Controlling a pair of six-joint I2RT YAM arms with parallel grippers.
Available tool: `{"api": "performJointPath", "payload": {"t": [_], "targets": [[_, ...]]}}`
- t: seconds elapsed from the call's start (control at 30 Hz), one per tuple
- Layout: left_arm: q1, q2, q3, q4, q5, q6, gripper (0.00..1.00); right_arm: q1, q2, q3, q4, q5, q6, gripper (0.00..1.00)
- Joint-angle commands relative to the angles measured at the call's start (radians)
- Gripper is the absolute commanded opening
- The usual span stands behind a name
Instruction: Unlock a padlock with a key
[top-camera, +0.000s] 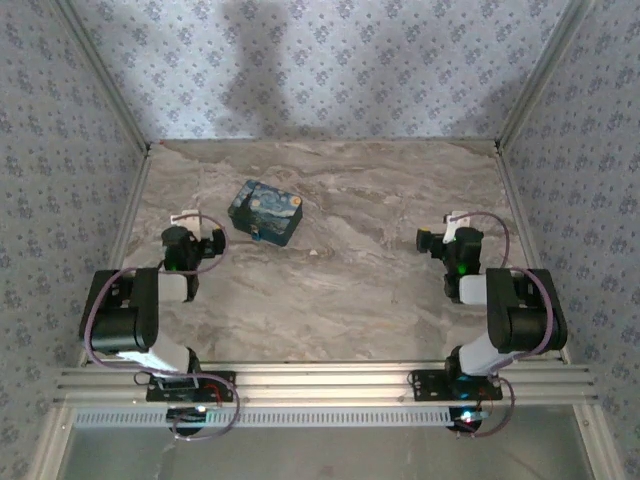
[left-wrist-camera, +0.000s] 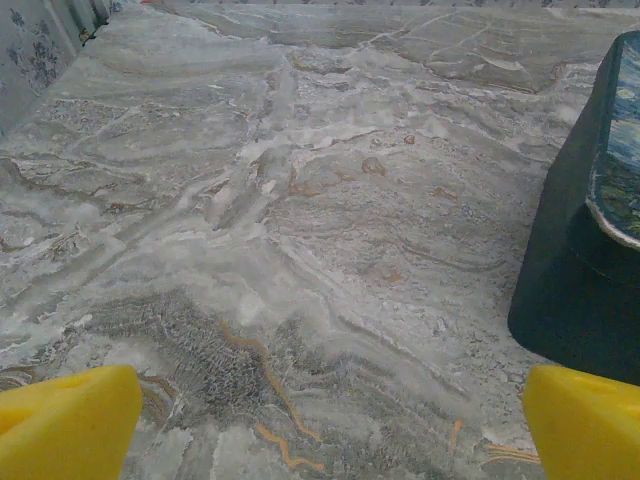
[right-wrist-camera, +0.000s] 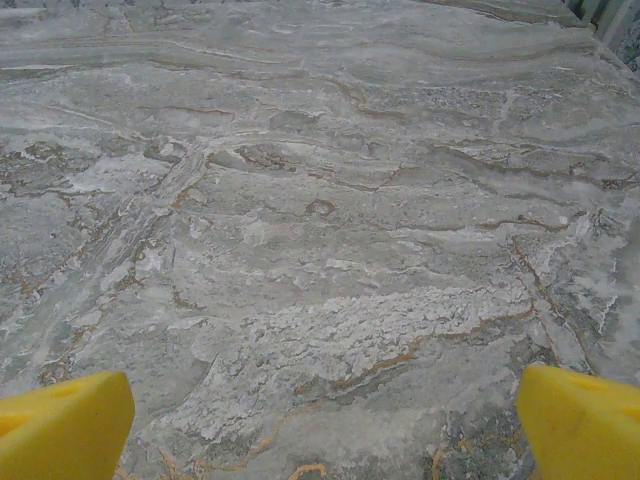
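The patterned walls (top-camera: 330, 70) closed in the scene on three sides. The marbled table (top-camera: 360, 290) filled the middle of the top view, with a ribbed metal rail (top-camera: 330, 385) along its lower edge.

My left arm (top-camera: 125, 315) was bolted at lower left of the top view and my right arm (top-camera: 515, 315) at lower right. Both were folded low over the table.

The blue box with a swirling night-sky picture (top-camera: 266, 211) lay on the table, upper left of centre in the top view. In the left wrist view the box (left-wrist-camera: 580, 250) took up the right edge of the frame, resting on the marble.

My left pincer (top-camera: 203, 238) sat left of centre in the top view, just below and left of the box and not touching it. In the left wrist view my left pincer (left-wrist-camera: 320, 430) was spread wide: one yellow fingertip (left-wrist-camera: 65, 425) stood in each lower corner, with nothing but marble between them.

My right pincer (top-camera: 443, 238) sat right of centre in the top view, well apart from the box. In the right wrist view my right pincer (right-wrist-camera: 320, 430) was spread just as wide, its yellow fingertips (right-wrist-camera: 580, 425) in the lower corners, gripping nothing.

I could not tell where the padlock lay. It was too small to pick out.
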Motion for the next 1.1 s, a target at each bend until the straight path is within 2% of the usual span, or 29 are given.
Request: {"api": "performJointPath", "payload": {"t": [0.0,0.67,0.77,0.97,1.07], "targets": [[-0.003,-0.002,0.019,0.000,-0.006,0.000,0.98,0.005,-0.001,0.016,0.006,0.014,-0.017,1.00],[-0.002,-0.003,0.018,0.001,-0.003,-0.001,0.98,-0.005,-0.003,0.016,0.007,-0.007,-0.009,1.00],[-0.003,-0.050,0.006,-0.012,-0.004,-0.001,0.98,-0.006,-0.044,0.043,-0.072,-0.004,-0.009,1.00],[-0.017,-0.279,0.018,-0.236,-0.050,-0.040,0.98,0.000,-0.199,0.134,-0.369,0.003,0.024,1.00],[-0.017,-0.377,0.083,-0.459,-0.040,-0.218,0.98,0.010,-0.281,0.168,-0.482,-0.007,0.097,1.00]]}}
